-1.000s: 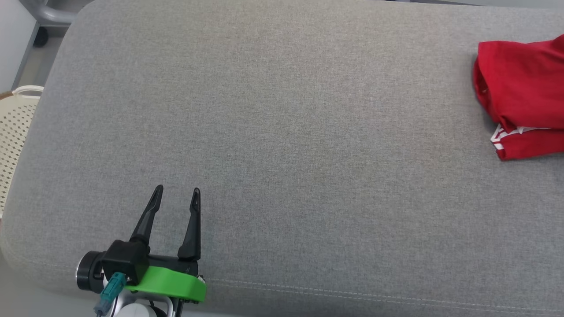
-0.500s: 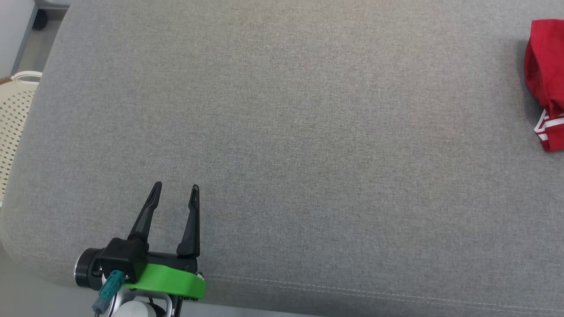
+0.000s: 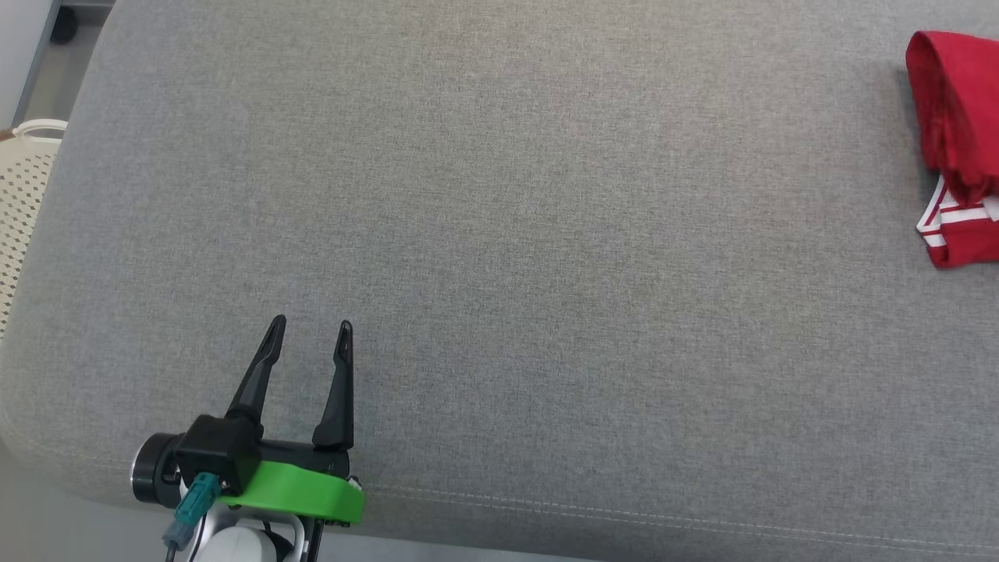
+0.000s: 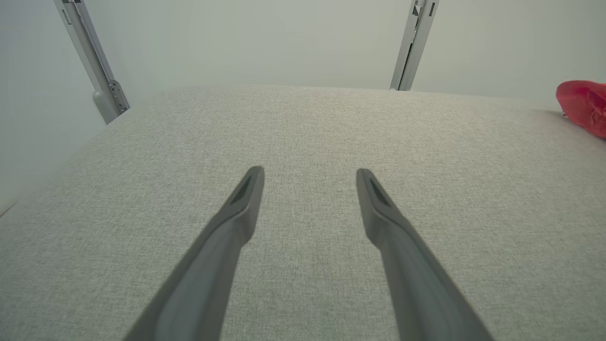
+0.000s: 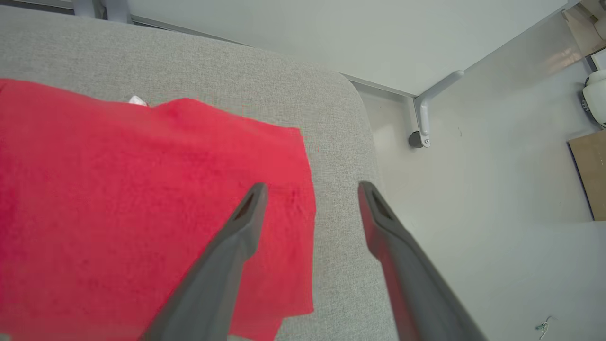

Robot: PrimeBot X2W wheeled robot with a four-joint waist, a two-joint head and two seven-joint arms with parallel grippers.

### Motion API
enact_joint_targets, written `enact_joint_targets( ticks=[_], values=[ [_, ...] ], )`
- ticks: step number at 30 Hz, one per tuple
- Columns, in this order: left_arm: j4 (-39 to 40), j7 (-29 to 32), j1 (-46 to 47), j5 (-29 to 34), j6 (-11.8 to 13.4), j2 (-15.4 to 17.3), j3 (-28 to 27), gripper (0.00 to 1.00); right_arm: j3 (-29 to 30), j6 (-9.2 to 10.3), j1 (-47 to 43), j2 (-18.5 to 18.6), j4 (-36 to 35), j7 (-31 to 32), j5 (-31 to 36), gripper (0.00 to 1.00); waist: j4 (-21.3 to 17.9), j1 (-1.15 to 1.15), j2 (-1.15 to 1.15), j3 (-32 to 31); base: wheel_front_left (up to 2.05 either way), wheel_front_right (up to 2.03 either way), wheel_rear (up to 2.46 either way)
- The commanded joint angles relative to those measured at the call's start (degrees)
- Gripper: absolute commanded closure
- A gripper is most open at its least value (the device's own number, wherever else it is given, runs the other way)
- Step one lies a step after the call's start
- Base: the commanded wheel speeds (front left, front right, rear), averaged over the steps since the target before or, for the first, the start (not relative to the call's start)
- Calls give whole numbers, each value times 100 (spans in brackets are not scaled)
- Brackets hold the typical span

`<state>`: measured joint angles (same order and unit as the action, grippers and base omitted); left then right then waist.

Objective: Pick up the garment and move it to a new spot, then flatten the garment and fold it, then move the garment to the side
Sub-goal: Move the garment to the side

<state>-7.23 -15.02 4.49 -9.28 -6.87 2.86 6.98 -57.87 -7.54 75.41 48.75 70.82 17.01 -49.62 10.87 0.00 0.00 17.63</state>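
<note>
The garment (image 3: 956, 140) is red with white stripes, folded, lying at the right end of the grey cushioned surface (image 3: 499, 234). In the right wrist view the red garment (image 5: 142, 199) lies flat under my right gripper (image 5: 312, 189), whose fingers stand apart with nothing between them, hovering over the garment's right edge near the surface's corner. My left gripper (image 3: 311, 329) is open and empty over the front left of the surface; in its wrist view the left gripper (image 4: 310, 173) points along the bare cushion, with the garment (image 4: 584, 102) far to the right.
A cream perforated basket (image 3: 19, 203) stands off the left end of the surface. In the right wrist view the surface's rounded corner drops to a pale floor (image 5: 473, 189) with a caster leg (image 5: 423, 128). Metal frame posts (image 4: 412, 47) rise behind the surface.
The head camera has shifted only slightly; the garment itself has been moved farther right, towards the picture's right edge. The garment's visible edge looks settled and more bunched than before. The left gripper has kept its pose.
</note>
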Motion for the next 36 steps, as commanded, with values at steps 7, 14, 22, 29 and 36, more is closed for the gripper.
enact_joint_targets(
  ticks=[7,14,22,29,36],
  values=[
    [-34,-11,55,-9,41,11,-53,0,20,11,-104,-251,-275,-736,-13,0,-74,0,0,-134,0,0,0],
    [23,-11,-54,16,45,12,-108,0,201,10,-444,-527,-650,-1782,-280,0,-187,0,0,-408,0,0,0],
    [81,-11,-276,108,83,11,-270,0,360,10,-1006,-1050,-829,-2783,-566,0,-451,0,0,-792,0,0,0],
    [98,-11,-455,175,66,12,-430,0,456,10,-1461,-1434,-1234,-3181,-712,0,-701,0,0,-1086,0,0,0],
    [114,-11,-609,211,37,12,-567,0,1143,10,-1985,-1680,-1829,-3219,-391,0,-907,0,0,-1321,0,0,0]
  ],
)
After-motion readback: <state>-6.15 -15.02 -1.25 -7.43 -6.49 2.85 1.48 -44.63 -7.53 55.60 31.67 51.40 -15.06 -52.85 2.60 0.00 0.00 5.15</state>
